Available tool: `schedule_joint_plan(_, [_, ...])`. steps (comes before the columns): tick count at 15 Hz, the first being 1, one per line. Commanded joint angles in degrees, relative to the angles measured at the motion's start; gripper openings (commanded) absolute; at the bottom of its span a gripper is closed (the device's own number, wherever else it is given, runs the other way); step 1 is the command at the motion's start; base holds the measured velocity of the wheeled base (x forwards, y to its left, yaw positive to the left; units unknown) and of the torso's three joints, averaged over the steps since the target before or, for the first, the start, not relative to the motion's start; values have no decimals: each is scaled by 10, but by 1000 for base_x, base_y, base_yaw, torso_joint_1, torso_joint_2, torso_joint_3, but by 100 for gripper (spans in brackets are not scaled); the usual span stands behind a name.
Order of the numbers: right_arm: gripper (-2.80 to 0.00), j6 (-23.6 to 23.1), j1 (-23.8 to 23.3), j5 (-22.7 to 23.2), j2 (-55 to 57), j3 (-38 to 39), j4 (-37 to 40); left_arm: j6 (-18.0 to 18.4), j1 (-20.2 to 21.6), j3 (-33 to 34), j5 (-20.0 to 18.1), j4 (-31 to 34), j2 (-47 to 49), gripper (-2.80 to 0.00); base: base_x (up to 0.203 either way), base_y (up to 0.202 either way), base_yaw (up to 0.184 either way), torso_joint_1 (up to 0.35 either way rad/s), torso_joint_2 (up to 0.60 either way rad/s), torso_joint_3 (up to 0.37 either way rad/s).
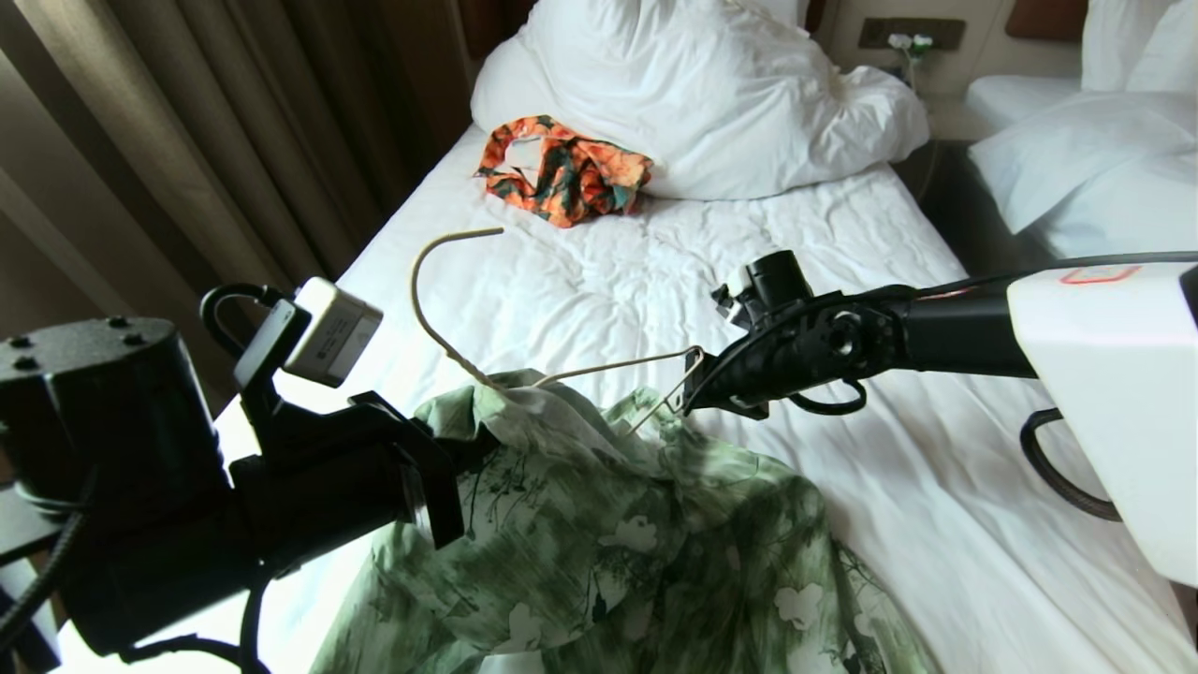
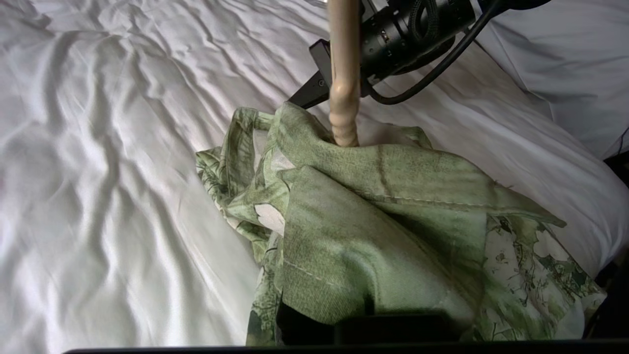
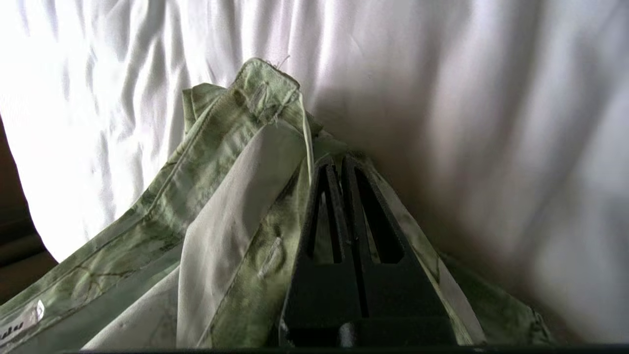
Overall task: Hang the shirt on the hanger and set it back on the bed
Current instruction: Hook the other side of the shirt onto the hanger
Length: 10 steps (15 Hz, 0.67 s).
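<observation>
While dressing: right gripper (image 3: 339, 172) clenched on shirt (image 1: 599, 524); left gripper (image 1: 449, 449) closed on its collar.
Next: draw fabric over hanger (image 1: 599, 363).

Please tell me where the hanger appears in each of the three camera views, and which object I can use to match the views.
Head view: the hanger is in the middle, its hook rising above the shirt.
Left wrist view: only its neck shows, at top centre, entering the shirt.
Right wrist view: I cannot see it.
Shared landmark: the shirt, lying on the bed.
</observation>
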Motion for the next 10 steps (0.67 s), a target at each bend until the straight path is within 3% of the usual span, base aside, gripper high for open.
schedule_joint_plan(1, [-280,3,-13,-2,-41,16,23,1,2,-4,1,-2,0,-280,0,0,0,0,0,0])
schedule_joint_plan(5, [-280,29,-18,-7,-48,31,24,2,-5,-3,4,-1,-1,-280,0,0,0,0,0,0])
schedule_joint_plan(8, [-280,-7,-2,-7,-21,20,19,2,-5,-3,1,-1,-1,-280,0,0,0,0,0,0])
schedule_joint_plan(9, [-23,-20,2,-7,-14,17,15,2,-5,-2,0,-1,0,-280,0,0,0,0,0,0])
schedule_joint_plan(10, [0,-34,6,-7,-8,17,3,1,-6,-1,0,-1,1,-280,0,0,0,0,0,0])
